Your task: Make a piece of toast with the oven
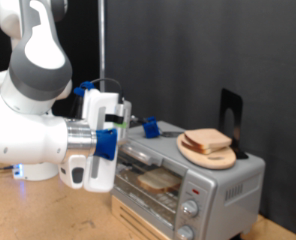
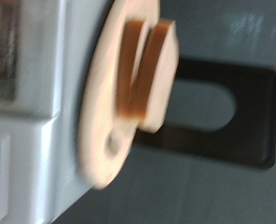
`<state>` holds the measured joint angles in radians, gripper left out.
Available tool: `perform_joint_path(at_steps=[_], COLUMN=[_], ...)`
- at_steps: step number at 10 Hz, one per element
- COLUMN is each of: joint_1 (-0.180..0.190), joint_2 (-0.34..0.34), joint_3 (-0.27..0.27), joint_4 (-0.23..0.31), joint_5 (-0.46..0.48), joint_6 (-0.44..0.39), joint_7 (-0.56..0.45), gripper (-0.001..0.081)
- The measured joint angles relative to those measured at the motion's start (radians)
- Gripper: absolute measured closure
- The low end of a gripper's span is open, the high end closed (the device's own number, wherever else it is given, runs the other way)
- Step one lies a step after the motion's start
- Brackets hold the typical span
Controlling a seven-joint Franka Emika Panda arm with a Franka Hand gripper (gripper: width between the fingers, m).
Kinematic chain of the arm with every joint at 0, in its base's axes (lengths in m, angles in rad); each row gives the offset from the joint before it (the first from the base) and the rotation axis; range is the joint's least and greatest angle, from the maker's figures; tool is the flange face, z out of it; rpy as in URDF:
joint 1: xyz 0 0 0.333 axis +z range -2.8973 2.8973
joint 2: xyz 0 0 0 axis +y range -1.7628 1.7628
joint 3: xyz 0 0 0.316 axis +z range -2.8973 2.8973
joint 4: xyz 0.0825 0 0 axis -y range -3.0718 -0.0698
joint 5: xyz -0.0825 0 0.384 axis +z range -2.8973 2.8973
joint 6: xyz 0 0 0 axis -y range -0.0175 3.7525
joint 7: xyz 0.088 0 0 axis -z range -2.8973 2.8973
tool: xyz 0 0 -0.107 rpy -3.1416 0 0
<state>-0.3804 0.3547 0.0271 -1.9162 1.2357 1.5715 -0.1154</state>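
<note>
The silver-grey oven (image 1: 220,190) stands at the exterior view's lower right, knobs on its front panel. Its door looks shut, and one slice of toast (image 1: 158,180) lies on the wire rack inside. A round wooden board (image 1: 214,158) on the oven's top carries two more bread slices (image 1: 208,140). My gripper (image 1: 146,127) hovers in front of the oven, near the left end of its door handle, a short way left of the board, with nothing seen between its fingers. The wrist view shows the board (image 2: 105,154), the slices (image 2: 143,70) and the oven's top (image 2: 222,196), but no fingers.
A black bracket-like stand (image 1: 231,112) rises on the oven's top behind the board; it also shows in the wrist view (image 2: 255,117). A black curtain closes off the back. The oven rests on a wooden table (image 1: 38,215).
</note>
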Motion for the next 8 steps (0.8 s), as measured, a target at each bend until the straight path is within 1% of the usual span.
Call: perform_joint_path(at_steps=[1, 2, 3, 5, 8], joint_1=[0.011, 0.020, 0.025, 0.028, 0.028], joint_2=[0.022, 0.050, 0.081, 0.162, 0.297], joint_3=[0.005, 0.012, 0.016, 0.021, 0.023], joint_4=[0.001, 0.010, 0.033, 0.109, 0.240], joint_5=[0.032, 0.062, 0.079, 0.081, 0.060], joint_6=[0.083, 0.148, 0.180, 0.184, 0.178], joint_7=[-0.016, -0.026, -0.031, -0.032, -0.033], gripper=[0.0007, 0.0007, 0.0007, 0.0007, 0.0007])
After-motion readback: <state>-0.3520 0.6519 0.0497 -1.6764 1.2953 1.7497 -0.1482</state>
